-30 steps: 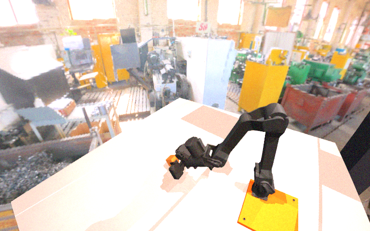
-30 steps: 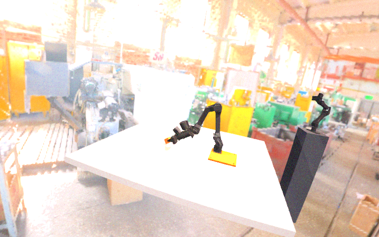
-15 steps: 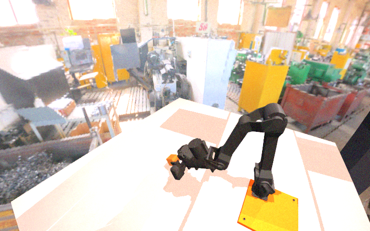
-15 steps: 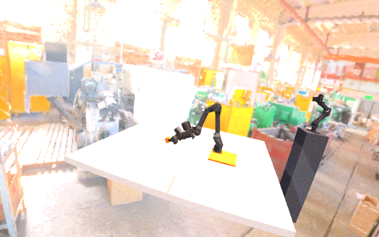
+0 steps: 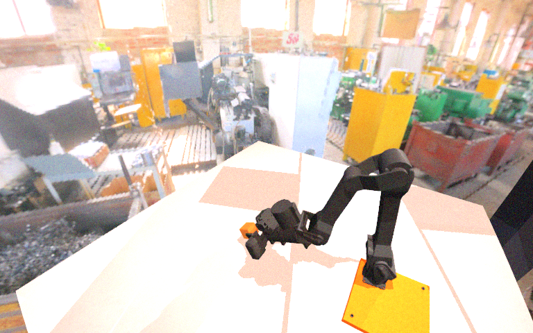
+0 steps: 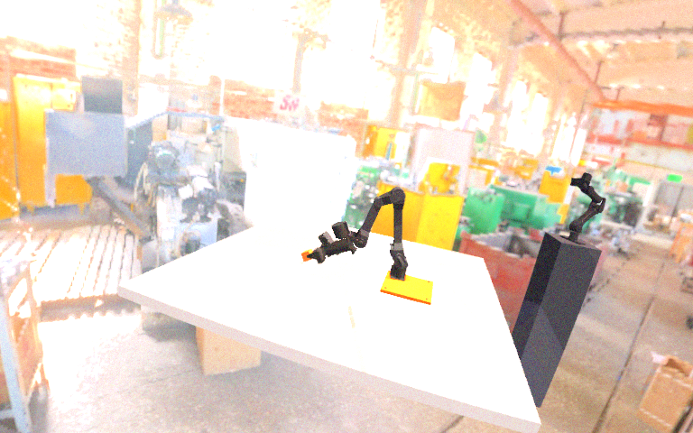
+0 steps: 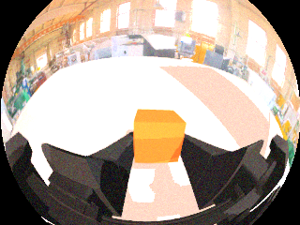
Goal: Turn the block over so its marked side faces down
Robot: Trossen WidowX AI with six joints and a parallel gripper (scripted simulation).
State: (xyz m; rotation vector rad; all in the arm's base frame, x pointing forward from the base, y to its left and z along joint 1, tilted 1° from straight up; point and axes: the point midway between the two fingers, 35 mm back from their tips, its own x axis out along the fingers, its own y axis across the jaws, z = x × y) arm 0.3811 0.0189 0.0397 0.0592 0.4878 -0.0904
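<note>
Orange block (image 5: 247, 229) sits low near the middle of the white desk (image 5: 157, 282), toward its far edge, gripped between the dark fingers of the tool (image 5: 251, 235). Tool is half-closed, holding the block. Wrist view: block (image 7: 159, 135) shows plain orange faces, mark not visible. Arm reaches left from its orange base plate (image 5: 388, 306) near the right edge.
</note>
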